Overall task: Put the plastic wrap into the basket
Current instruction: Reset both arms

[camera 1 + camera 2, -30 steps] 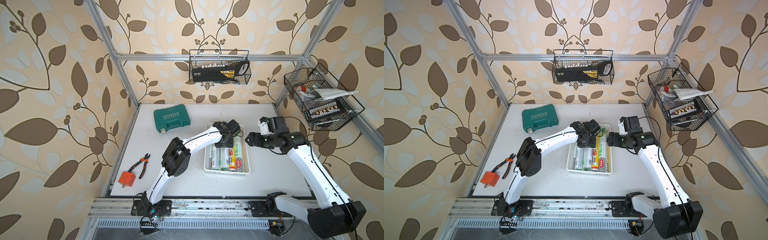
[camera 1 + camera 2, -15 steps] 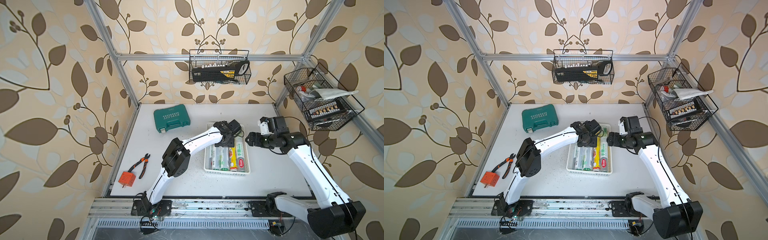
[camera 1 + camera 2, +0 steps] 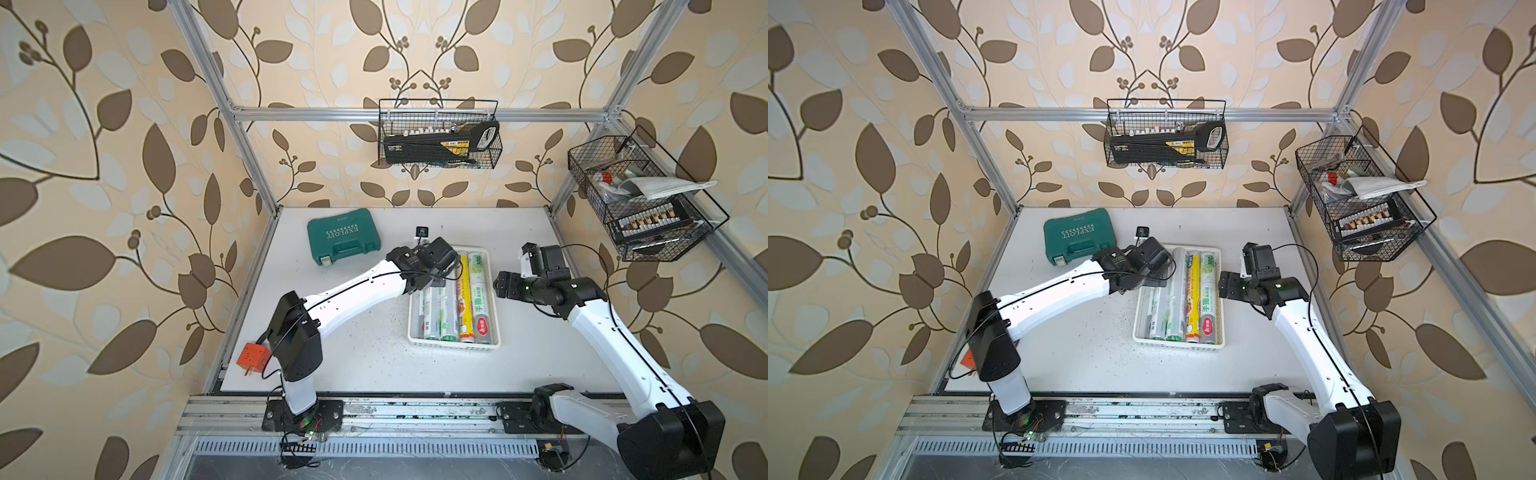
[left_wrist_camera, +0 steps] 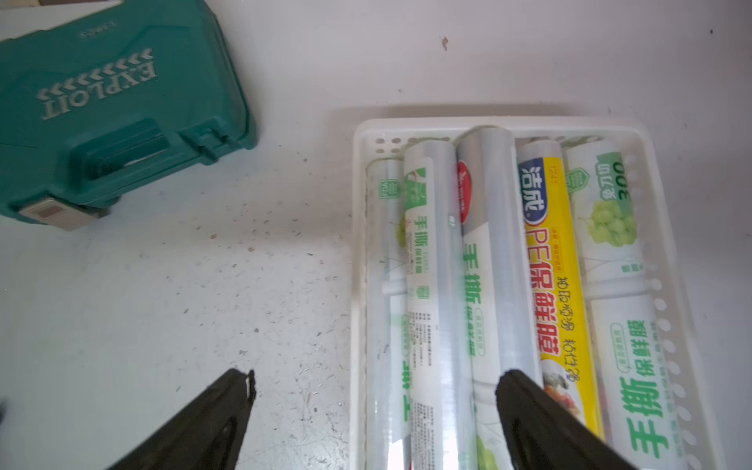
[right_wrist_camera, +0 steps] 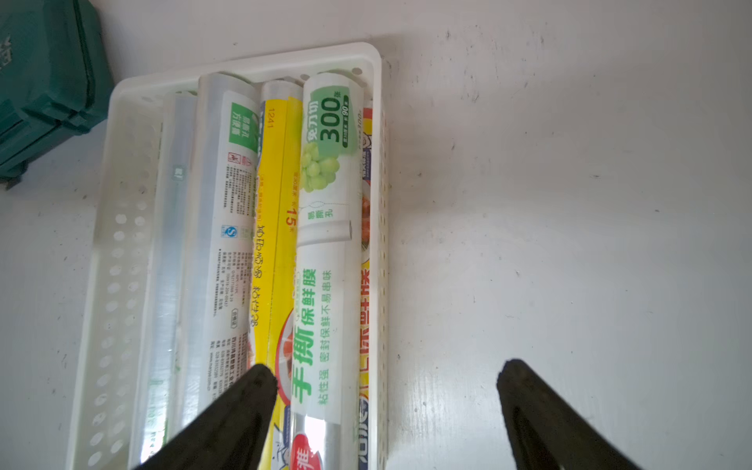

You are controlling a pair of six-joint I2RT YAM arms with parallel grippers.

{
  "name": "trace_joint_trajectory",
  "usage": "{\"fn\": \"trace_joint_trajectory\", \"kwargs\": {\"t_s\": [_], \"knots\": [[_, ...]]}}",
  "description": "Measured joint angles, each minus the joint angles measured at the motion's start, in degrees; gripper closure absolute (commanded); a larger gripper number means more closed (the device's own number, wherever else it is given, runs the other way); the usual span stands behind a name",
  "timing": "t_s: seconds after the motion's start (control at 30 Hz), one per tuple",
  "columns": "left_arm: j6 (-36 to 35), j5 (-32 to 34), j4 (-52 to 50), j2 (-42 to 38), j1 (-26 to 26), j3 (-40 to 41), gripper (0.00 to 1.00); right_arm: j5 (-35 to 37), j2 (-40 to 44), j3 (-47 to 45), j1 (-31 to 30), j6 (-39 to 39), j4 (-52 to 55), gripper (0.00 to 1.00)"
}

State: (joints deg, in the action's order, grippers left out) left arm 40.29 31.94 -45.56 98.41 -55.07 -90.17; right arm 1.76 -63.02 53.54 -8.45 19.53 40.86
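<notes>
The white perforated basket (image 3: 453,347) (image 3: 1177,347) lies mid-table and holds several rolls of plastic wrap side by side. Among them are a yellow roll (image 3: 464,299) (image 4: 557,285) and silvery-white rolls with green print (image 3: 482,299) (image 5: 325,244). My left gripper (image 3: 432,283) (image 4: 376,378) hangs open over the basket's far left part. In the left wrist view it straddles the side wall and two silvery rolls (image 4: 431,325) and grips nothing. My right gripper (image 3: 500,286) (image 5: 388,370) is open too, straddling the basket's right wall (image 5: 382,244), and holds nothing.
A green tool case (image 3: 344,241) (image 4: 101,122) lies behind and left of the basket. An orange plug (image 3: 253,358) sits at the front left by the left arm's elbow. Two black wire baskets (image 3: 438,141) (image 3: 640,208) hang on the back and right walls.
My left gripper's jaws have swung wide open over the basket, and the silvery rolls under it now lie loose. The right arm has barely moved.
</notes>
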Motion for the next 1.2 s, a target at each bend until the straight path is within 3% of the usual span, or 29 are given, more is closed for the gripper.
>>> {"fn": "trace_joint_trajectory", "kwargs": {"t_s": [0.23, 0.43, 0.57, 0.8, 0.97, 1.2], "knots": [[-7.6, 8.4, 8.9, -17.7, 4.8, 18.5, 0.01, 6.2, 2.1, -6.4, 0.0, -0.1, -9.9, 0.08], [-14.8, 9.1, 20.5, -34.2, 17.4, 36.5, 0.01, 15.2, 1.4, -13.3, 0.0, -1.7, -21.0, 0.06], [-18.8, 9.4, 28.5, -40.3, 26.3, 45.7, 0.01, 19.9, 0.0, -17.6, 0.0, -4.6, -30.4, 0.06], [-26.4, 9.2, 44.5, -41.5, 39.1, 59.4, 0.01, 22.4, -3.4, -27.7, 1.2, -11.0, -53.2, 0.04], [-28.2, 3.8, 52.7, -38.4, 50.0, 64.5, 0.01, 21.0, -9.9, -33.4, 3.9, -13.7, -69.5, 0.01], [-28.3, -4.3, 65.4, -32.5, 59.6, 70.1, 0.01, 16.6, -21.4, -35.2, 4.6, -16.2, -86.1, 0.01]]}}
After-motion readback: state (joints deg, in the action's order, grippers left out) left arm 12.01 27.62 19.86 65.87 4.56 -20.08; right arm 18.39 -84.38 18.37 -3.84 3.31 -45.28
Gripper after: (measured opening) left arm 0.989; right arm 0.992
